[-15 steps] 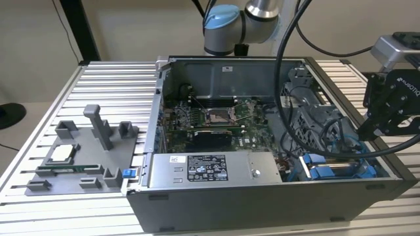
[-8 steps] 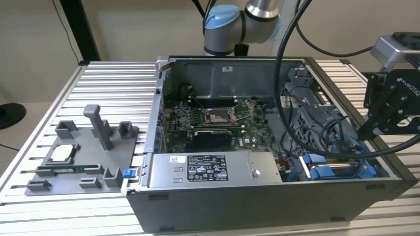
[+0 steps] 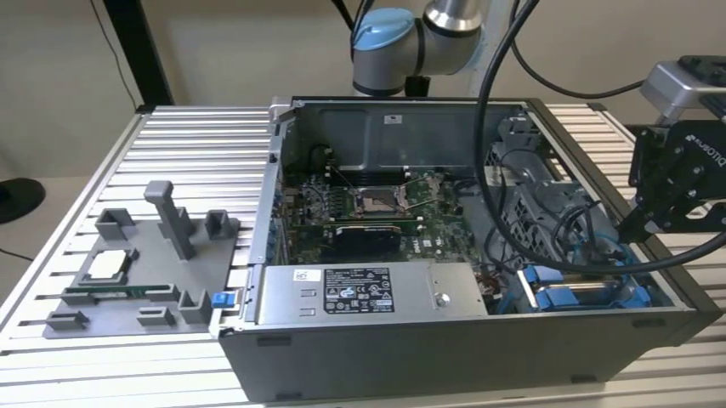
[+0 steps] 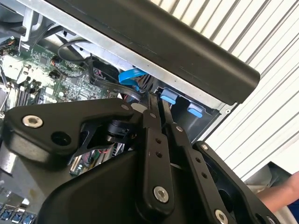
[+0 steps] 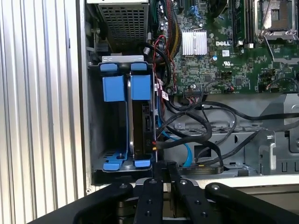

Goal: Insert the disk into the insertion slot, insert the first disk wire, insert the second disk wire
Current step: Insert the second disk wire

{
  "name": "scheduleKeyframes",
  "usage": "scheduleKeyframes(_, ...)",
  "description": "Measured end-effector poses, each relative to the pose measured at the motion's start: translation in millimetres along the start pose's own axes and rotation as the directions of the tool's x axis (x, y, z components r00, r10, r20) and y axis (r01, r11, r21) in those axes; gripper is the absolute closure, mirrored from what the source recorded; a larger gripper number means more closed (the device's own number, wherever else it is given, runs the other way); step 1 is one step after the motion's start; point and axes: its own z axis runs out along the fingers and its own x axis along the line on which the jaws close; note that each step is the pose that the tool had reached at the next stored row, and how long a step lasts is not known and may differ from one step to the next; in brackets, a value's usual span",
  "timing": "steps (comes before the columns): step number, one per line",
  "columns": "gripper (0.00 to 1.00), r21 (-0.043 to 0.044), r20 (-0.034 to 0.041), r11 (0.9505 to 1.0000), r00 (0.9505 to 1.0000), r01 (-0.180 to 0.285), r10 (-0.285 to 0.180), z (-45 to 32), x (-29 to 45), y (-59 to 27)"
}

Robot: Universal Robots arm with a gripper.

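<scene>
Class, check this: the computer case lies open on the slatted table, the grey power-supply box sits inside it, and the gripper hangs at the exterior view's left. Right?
One slip: the exterior view shows the gripper at its right, not left. The computer case does lie open on the slatted table, the grey power-supply box inside.

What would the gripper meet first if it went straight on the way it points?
Probably the disk, seated in the insertion slot straight ahead of the gripper. Close beside that line lie black cables; depth is unclear, so one could touch first.
</scene>
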Motion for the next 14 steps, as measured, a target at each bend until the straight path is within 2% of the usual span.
scheduleKeyframes(4,1.0,0.0,0.0,1.0,1.0,0.0,0.0,-2.7,-0.1,0.2)
scheduleKeyframes(14,1.0,0.0,0.0,1.0,1.0,0.0,0.0,-26.6,-1.2,2.3)
